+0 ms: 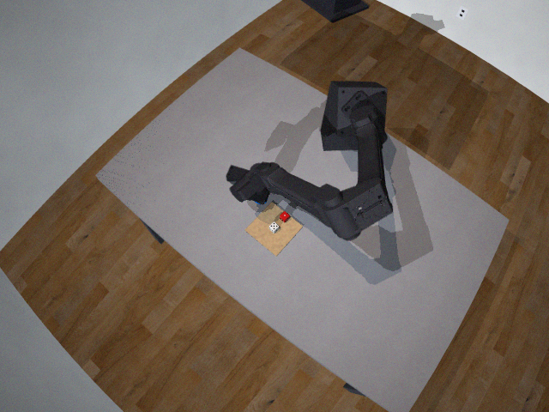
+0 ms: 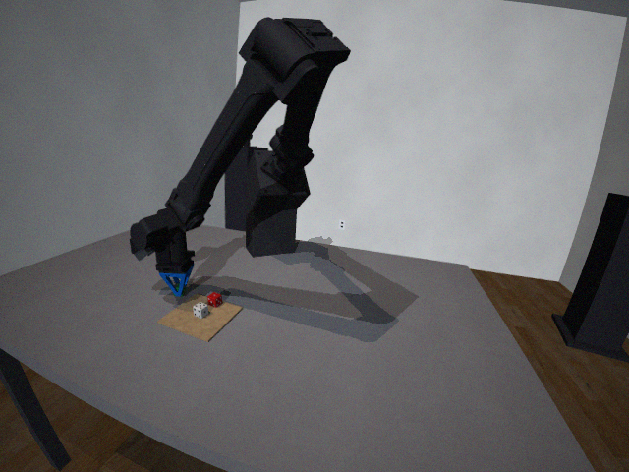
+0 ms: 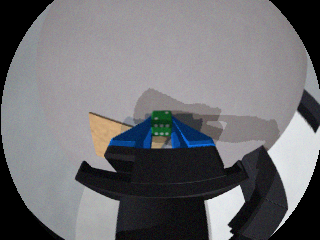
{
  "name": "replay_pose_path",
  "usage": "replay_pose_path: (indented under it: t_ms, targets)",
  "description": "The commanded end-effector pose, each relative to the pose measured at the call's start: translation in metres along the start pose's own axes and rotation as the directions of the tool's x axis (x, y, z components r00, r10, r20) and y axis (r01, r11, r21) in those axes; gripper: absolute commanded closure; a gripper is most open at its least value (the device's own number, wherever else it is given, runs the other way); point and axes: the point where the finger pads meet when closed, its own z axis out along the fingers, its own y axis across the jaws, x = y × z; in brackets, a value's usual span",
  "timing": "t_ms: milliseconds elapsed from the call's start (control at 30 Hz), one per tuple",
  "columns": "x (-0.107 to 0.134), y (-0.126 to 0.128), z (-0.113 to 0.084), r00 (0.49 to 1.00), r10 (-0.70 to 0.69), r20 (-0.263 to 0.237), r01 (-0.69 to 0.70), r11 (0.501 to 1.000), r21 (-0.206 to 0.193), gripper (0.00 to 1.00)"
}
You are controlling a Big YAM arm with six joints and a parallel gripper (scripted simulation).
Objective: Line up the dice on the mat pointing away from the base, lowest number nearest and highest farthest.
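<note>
Wrist cam: your gripper fingers pinch the green die just off the tan mat's corner, so carry it mat-ward.

No readable text; white die perhaps shows 5 pips.

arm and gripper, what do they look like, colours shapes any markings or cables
The arm is matte black throughout, built of long boxy links with chunky rounded joint housings, rising from a dark block-shaped base. The gripper has a black body and bright blue fingers, wedge-shaped and tapering to narrow tips. No cables, labels or markings show in any view.
</note>
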Motion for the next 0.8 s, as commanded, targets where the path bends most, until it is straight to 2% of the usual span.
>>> replay_pose_path:
  t_ms: [0,267,367,433,467,533,567,767]
  targets:
    - [-0.003,0.002,-0.023,1.000,-0.003,0.018,0.003,1.000,-0.009,0.80]
    - [-0.007,0.008,-0.082,1.000,-0.015,0.025,0.015,1.000,-0.017,0.80]
    - [-0.007,0.009,-0.098,1.000,-0.017,0.026,0.018,1.000,-0.018,0.80]
    - [-0.007,0.009,-0.098,1.000,-0.017,0.026,0.018,1.000,-0.018,0.80]
    - [0.001,0.003,-0.088,1.000,-0.015,-0.006,0.015,1.000,0.003,0.80]
    - [-0.004,0.003,-0.104,1.000,-0.008,0.020,0.008,1.000,-0.012,0.80]
    - [-0.004,0.004,-0.106,1.000,-0.009,0.022,0.010,1.000,-0.012,0.80]
    - [0.001,0.007,-0.099,1.000,-0.028,0.007,0.028,1.000,-0.007,0.80]
